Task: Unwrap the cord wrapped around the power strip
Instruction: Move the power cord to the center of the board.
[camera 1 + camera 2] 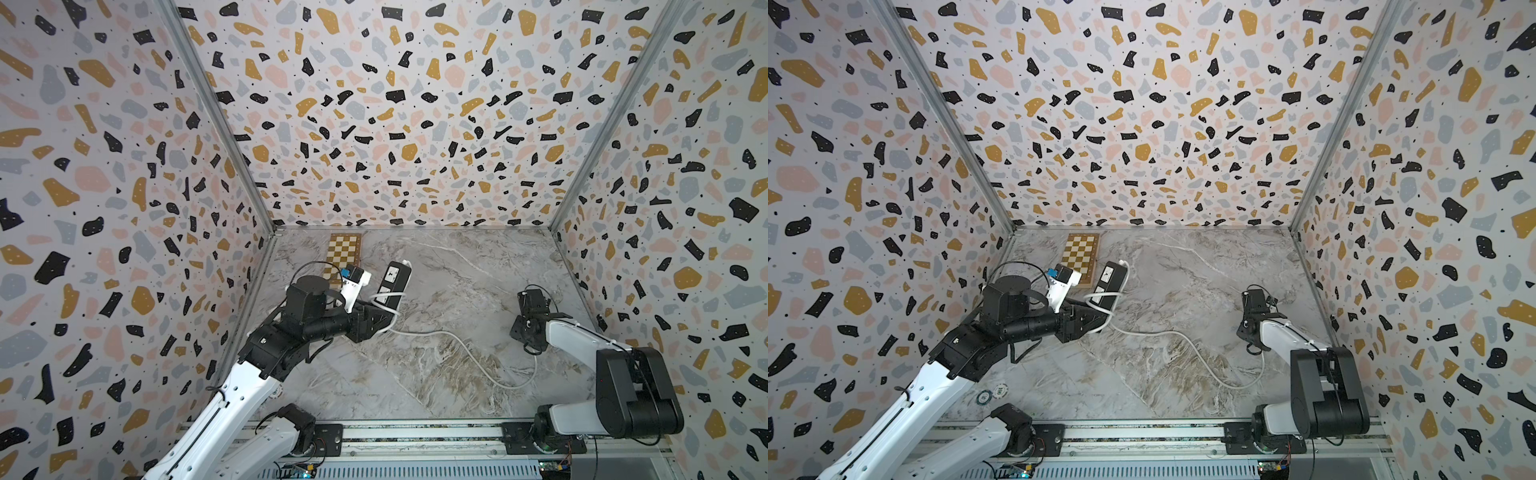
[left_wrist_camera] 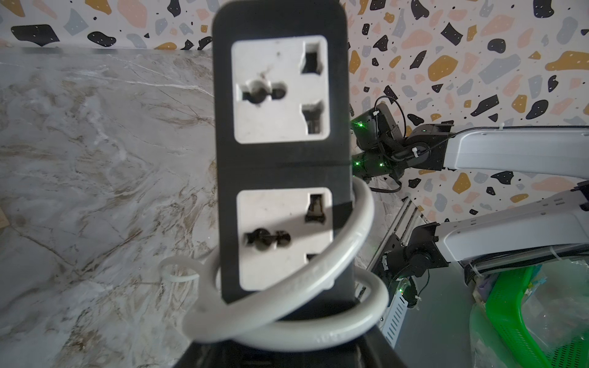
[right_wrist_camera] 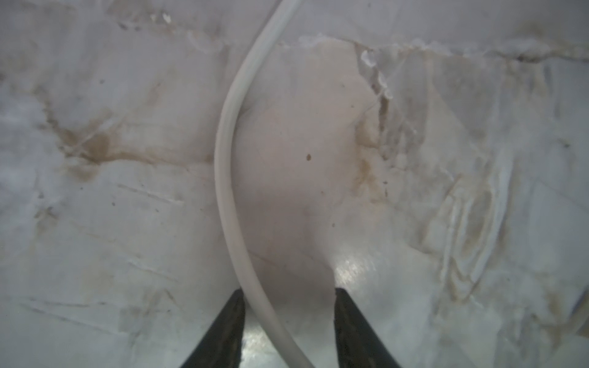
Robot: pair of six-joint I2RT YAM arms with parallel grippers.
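While round pwr strip (image 2: 280,159), cord (image 2: 287,333) loose.

Left end effector (image 1: 382,318) clamped; right end effector (image 3: 288,293) jaws apart.

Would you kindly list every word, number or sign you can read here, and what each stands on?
"100": on the pale chip, in a top view.
On the teal chip beside it: number too small to read.
On the cord: embossed marks, too blurred to read.
On the power strip: no lettering visible.
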